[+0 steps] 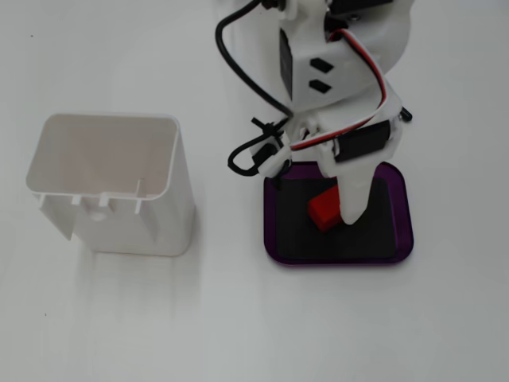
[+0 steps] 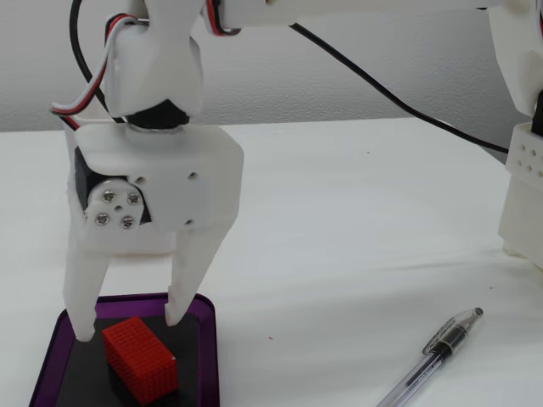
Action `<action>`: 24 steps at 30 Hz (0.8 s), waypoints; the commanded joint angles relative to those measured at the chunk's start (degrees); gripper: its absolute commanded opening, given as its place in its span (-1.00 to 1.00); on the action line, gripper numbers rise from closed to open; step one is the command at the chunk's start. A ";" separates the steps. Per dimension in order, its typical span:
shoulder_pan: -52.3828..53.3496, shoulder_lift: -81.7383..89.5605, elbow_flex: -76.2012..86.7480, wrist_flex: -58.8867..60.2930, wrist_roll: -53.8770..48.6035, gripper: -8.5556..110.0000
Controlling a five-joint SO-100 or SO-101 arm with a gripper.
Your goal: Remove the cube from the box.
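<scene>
The red cube [image 1: 323,210] lies inside the purple box [image 1: 342,259], on its black bottom. In a fixed view from the side, the cube [image 2: 140,358] shows its dotted grid faces and sits in the box [image 2: 209,356] at the lower left. My white gripper [image 1: 318,195] hangs over the box, open, with its fingertips lowered to about the height of the cube's top. One finger [image 1: 355,203] stands right next to the cube; the other is at the box's far left edge. In the side view the gripper [image 2: 131,324] straddles the spot just behind the cube. Nothing is gripped.
A tall white open-topped container [image 1: 111,191] stands left of the box. A clear ballpoint pen [image 2: 433,352] lies on the white table at the lower right of the side view. The arm's base [image 2: 526,195] is at the right edge. Black cables hang by the wrist.
</scene>
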 commanded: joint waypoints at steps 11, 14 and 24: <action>-0.44 -0.62 -1.49 -0.70 -0.35 -0.53; -0.44 -1.23 -1.41 -0.70 -0.18 -0.53; -0.44 -5.71 -2.20 -0.79 0.35 -0.54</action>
